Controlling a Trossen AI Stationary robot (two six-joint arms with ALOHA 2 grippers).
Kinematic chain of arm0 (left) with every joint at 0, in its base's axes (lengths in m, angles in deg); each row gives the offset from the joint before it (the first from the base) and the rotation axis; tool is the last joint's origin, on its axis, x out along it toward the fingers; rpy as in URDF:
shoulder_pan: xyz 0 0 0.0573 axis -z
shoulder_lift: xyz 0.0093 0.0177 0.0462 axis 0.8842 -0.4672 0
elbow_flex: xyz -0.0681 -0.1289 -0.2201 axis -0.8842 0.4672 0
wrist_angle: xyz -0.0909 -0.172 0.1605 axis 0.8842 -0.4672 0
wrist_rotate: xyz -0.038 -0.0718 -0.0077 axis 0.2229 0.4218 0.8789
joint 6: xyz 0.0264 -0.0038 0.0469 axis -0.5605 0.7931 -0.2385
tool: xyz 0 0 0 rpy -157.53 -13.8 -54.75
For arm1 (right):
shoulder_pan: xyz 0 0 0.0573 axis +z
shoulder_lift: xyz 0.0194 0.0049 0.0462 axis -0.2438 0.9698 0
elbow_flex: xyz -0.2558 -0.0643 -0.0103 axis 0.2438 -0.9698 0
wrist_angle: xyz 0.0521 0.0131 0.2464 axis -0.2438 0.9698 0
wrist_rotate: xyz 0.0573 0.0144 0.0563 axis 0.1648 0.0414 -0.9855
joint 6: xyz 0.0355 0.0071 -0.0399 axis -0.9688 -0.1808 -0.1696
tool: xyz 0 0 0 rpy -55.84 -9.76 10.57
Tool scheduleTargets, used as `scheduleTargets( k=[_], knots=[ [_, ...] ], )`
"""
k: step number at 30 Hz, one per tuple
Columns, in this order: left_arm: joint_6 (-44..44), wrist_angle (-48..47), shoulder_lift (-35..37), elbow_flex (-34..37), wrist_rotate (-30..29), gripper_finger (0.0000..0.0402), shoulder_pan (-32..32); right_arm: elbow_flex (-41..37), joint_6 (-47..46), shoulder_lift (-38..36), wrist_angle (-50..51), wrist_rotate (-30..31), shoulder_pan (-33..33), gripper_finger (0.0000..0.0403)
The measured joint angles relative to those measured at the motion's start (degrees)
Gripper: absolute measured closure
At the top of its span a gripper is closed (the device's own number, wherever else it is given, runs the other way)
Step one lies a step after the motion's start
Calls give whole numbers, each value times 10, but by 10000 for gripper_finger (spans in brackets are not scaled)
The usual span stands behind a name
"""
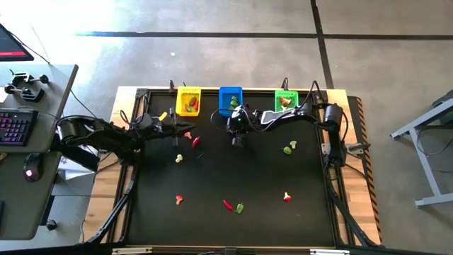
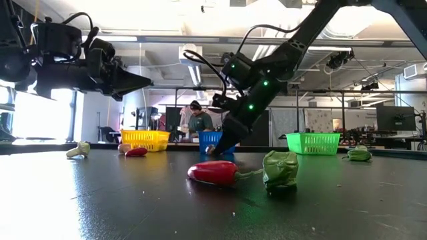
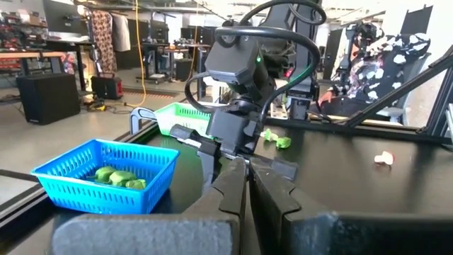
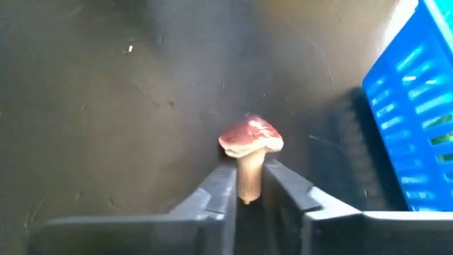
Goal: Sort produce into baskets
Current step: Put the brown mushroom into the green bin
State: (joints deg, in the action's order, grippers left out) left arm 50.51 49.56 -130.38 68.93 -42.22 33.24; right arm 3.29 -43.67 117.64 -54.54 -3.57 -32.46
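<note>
A: From above, where's the work?

B: The right gripper (image 1: pixel 236 136) is down on the table just in front of the blue basket (image 1: pixel 230 99). The left gripper (image 1: pixel 174 125) waits near the yellow basket (image 1: pixel 188 100). Loose produce lies scattered on the mat, including a chilli (image 1: pixel 228 205) near the front edge.

A: And level with the table?

B: The right arm slopes down to the mat before the blue basket; its tip is in view beyond the chilli (image 2: pixel 215 172) and a green piece (image 2: pixel 280 169) close to the lens.

A: Left wrist?

B: Its own fingers (image 3: pixel 230 188) are pressed together, holding nothing. Beyond them the blue basket (image 3: pixel 106 173) holds green pieces.

A: Right wrist?

B: The fingers (image 4: pixel 219 193) pinch the stem of a mushroom (image 4: pixel 250 145), red cap up, beside the blue basket.

A: So the step?

B: I'd say a pick just made. Next it needs a clean lift, then carrying to whichever basket takes mushrooms; I can't tell which.
</note>
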Motion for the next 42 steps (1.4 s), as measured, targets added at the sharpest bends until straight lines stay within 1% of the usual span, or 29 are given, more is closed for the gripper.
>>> scheduleTargets(
  k=[2,4,7,9,13,15,17,20,24,26,28,32,36,39,42],
  knots=[
    [0,0,0,0,0,394,0,0,-8,-3,10,0,0,372],
    [1,0,0,0,0,394,0,0,-21,-13,27,2,0,392],
    [0,0,0,0,0,394,0,0,-36,-37,61,5,-1,386],
    [1,0,0,0,0,394,0,0,-47,-69,100,20,-1,384],
    [10,0,0,0,-1,394,0,0,-68,-136,219,102,-13,394],
    [10,0,0,0,-1,394,0,-2,-82,-170,271,141,-30,398],
    [8,0,0,0,-1,394,0,-6,-105,-204,314,167,-57,399],
    [2,1,0,0,-1,394,0,-23,-150,-240,359,184,-109,398],
    [1,1,0,0,-2,394,0,-64,-198,-271,358,183,-186,398],
    [1,1,0,0,-2,394,0,-85,-208,-271,357,168,-222,398],
    [1,1,0,0,-2,394,0,-103,-220,-269,348,138,-251,398],
    [1,1,0,0,-2,394,0,-130,-233,-264,317,85,-282,398],
    [1,1,0,0,-2,394,0,-134,-243,-263,306,83,-287,392],
    [0,1,0,0,-2,394,0,-134,-239,-263,307,84,-287,368],
    [0,1,0,0,-2,394,0,-133,-229,-263,310,85,-285,320]
  ],
)
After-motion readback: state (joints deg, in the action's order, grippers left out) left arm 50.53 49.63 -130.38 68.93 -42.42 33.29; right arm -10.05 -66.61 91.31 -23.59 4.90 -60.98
